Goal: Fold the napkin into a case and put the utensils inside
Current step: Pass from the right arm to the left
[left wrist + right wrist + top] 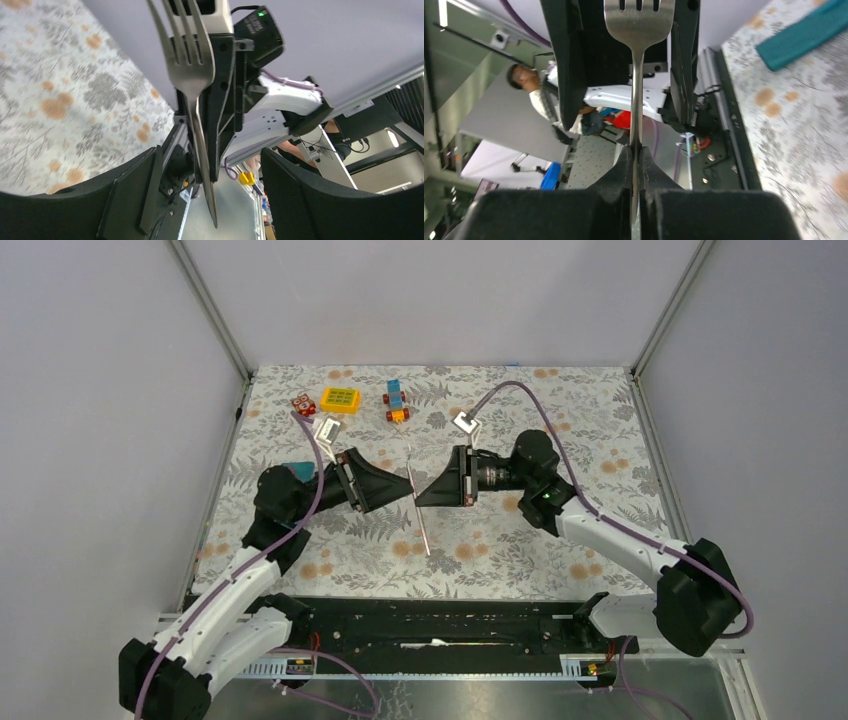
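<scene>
While my right gripper (637, 155) pinched the slim silvery metal fork (639, 20) in the air, my left gripper (210, 165) stood open facing it. The dark teal cloth napkin (297, 471) lay apart by my left arm, so I judged nothing was tucked in yet.

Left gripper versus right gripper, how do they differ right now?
The left gripper is open, its fingers standing apart on either side of the fork with a gap on each side. The right gripper is shut on the fork's handle. The left gripper reaches in from the left, the right gripper from the right. Both point at each other and meet at the same fork.
</scene>
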You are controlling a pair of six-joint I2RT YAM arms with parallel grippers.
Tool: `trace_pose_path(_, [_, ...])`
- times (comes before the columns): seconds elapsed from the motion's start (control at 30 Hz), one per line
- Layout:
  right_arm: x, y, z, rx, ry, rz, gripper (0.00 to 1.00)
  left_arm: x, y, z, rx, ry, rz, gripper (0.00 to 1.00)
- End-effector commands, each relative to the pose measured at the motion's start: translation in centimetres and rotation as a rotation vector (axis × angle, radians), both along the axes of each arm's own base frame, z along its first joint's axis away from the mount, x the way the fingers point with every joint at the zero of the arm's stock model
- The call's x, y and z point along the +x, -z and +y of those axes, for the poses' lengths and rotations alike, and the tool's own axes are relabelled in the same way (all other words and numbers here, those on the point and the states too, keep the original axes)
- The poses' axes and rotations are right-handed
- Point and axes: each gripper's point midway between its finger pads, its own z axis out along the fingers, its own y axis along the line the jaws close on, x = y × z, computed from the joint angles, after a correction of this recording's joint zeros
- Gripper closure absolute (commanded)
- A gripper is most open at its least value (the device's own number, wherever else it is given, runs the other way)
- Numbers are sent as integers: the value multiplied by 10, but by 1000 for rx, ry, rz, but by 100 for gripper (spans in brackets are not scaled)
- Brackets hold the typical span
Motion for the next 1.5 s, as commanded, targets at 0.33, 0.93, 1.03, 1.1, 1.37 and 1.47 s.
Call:
trace_pose_path(0.33, [-36,-59,12,206,-170,-110,100,4,-53,10,-138,-164,-100,42])
trace_pose_path(0.93, [-34,-41,10,163,-134,-116,100,-1,-48,5,-196,-97,-56,54])
trace_pose_path(1.03, [-35,-39,9,159,-137,-112,100,-3,-49,4,-199,-86,-60,61])
trace_pose_path(1.1, [-36,-39,9,157,-137,-113,100,-3,-49,3,-197,-76,-62,64])
trace_pose_path(1.37, [-36,-38,8,158,-137,-114,100,-5,-51,2,-189,-59,-73,80])
trace_pose_path(1.47, [-37,-37,8,153,-141,-114,100,-4,-51,0,-159,-57,-85,98])
